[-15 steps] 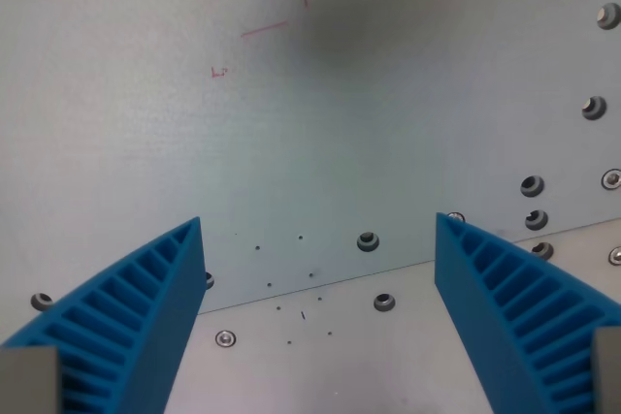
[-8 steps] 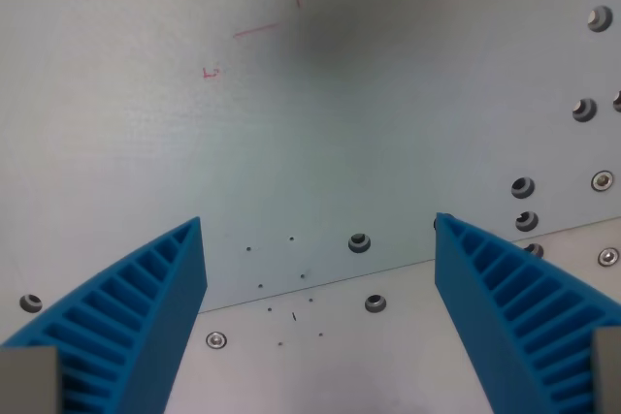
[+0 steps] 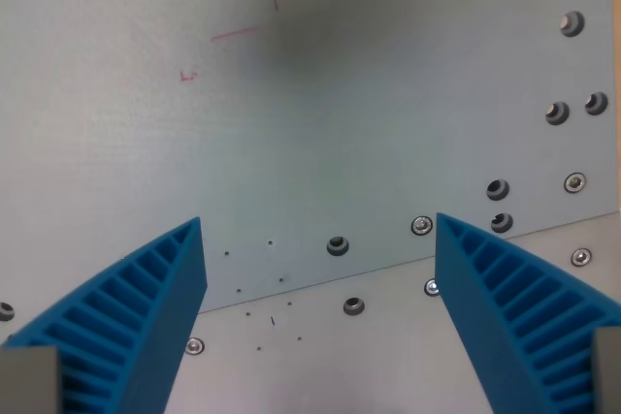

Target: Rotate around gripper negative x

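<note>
End effector [image 3: 320,307] hangs wide apart, empty, above the bolted worktop [image 3: 369,123]; pivot slowly about x, keeping both fingertips clear of it.

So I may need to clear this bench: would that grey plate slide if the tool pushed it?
Probably not. The plate looks screwed down: several screws sit in it. It seems flat, stiff and thin-edged, leaving the open tool little to catch.
</note>
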Available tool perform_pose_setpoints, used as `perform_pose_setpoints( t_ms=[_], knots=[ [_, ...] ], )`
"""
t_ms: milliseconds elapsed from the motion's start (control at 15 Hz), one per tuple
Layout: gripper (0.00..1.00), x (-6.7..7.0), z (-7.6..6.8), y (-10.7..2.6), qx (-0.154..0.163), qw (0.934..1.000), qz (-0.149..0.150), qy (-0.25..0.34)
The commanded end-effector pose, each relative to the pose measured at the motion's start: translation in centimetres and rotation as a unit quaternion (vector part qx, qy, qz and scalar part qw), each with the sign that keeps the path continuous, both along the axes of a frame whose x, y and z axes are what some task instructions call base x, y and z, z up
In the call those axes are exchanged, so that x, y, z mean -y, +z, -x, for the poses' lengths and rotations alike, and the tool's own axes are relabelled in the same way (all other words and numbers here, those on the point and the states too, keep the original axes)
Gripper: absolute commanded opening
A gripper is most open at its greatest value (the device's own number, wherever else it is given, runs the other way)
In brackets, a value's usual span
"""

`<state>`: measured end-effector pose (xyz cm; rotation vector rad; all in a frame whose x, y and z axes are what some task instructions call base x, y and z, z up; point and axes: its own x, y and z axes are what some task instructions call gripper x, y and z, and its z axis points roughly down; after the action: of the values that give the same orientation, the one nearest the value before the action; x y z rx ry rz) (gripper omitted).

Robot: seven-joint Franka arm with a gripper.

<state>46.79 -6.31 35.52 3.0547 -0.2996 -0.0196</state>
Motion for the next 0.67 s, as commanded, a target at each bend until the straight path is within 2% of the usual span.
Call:
perform_pose_setpoints(
  t_ms=[67, 667],
  knots=[
    [1.00, -0.30, 0.04, 0.33, -0.018, 0.9959, 0.088, -0.008],
    [1.00, -0.30, 0.04, 0.33, -0.029, 0.9898, 0.139, -0.008]
  ],
)
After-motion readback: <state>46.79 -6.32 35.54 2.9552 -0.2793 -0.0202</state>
